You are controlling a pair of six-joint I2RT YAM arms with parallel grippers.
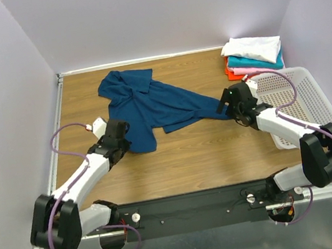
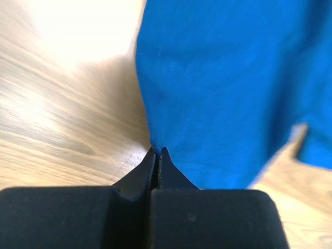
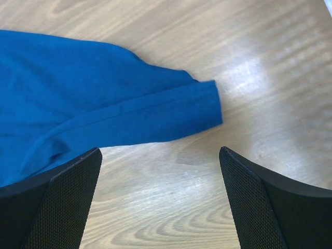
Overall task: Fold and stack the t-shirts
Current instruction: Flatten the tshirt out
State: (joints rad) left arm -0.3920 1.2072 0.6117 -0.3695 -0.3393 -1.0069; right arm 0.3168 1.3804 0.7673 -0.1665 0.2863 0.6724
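Observation:
A navy blue t-shirt lies crumpled and spread out on the wooden table. My left gripper is at its near left corner. In the left wrist view the jaws of the left gripper are pressed together, pinching the edge of the blue cloth. My right gripper hovers at the shirt's right end. It stands open over bare wood, just short of a sleeve. Folded t-shirts in white, teal, pink and orange-red are stacked at the far right corner.
A white perforated basket stands at the right edge of the table, partly under my right arm. Purple walls close in the table on the left, back and right.

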